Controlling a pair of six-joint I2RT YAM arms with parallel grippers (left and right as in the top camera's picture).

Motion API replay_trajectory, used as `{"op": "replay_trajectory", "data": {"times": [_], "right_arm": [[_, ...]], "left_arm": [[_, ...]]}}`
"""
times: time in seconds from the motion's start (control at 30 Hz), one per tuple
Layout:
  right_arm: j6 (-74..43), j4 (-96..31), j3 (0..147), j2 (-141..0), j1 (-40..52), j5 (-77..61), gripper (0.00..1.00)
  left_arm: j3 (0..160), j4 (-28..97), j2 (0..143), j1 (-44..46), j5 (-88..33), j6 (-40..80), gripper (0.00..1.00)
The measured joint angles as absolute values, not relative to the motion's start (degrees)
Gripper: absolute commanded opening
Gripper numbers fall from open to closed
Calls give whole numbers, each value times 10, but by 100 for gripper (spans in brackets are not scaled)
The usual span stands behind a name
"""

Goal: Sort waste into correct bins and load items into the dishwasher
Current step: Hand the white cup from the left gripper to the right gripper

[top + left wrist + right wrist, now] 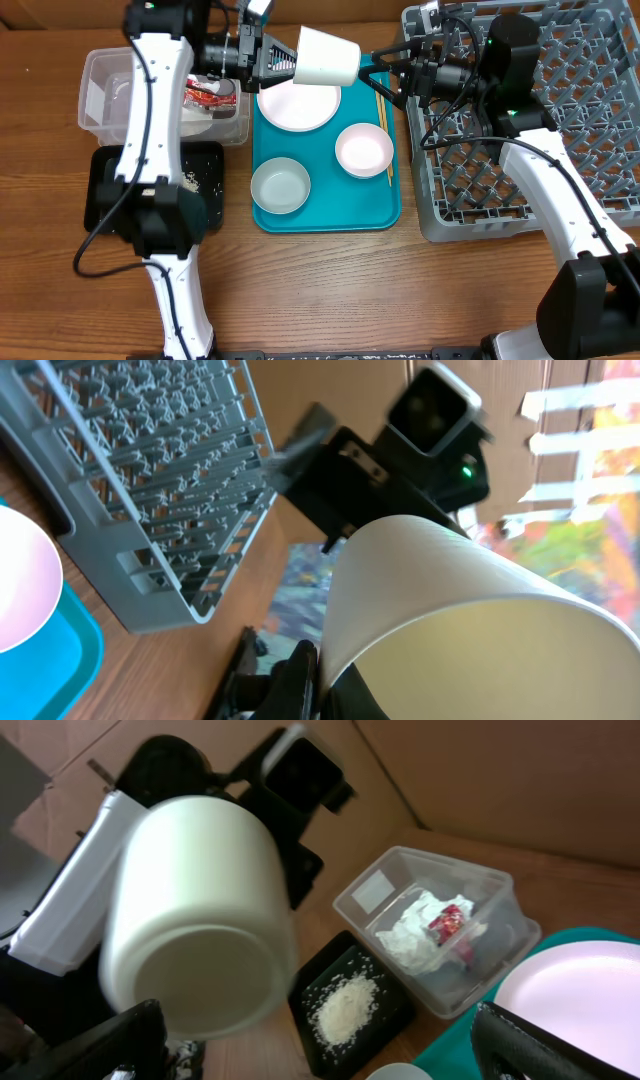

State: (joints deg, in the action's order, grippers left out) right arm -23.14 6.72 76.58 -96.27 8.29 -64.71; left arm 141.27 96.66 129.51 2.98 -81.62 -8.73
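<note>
Handover in progress, as judged. The white cup (pixel 327 56) is held on its side in the air above the far end of the teal tray (pixel 325 215), base pointing right. The left gripper (pixel 288 62) is closed on the cup's rim. The right gripper (pixel 380 72) is spread wide and carries nothing, facing the base from just beside it.

Recommended: bring the right fingers squarely round the cup wall and close firmly. Release the left grip only afterwards, then carry the cup to the dish rack (pixel 600 120) at right.
</note>
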Motion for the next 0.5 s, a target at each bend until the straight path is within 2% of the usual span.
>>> {"op": "replay_trajectory", "data": {"times": [0.23, 0.5], "right_arm": [[-269, 150, 766, -963, 84, -692, 98], [-296, 165, 766, -963, 88, -719, 95]], "left_arm": [[1417, 967, 1259, 34, -777, -74, 4], [1365, 967, 1259, 44, -784, -75, 4]]}}
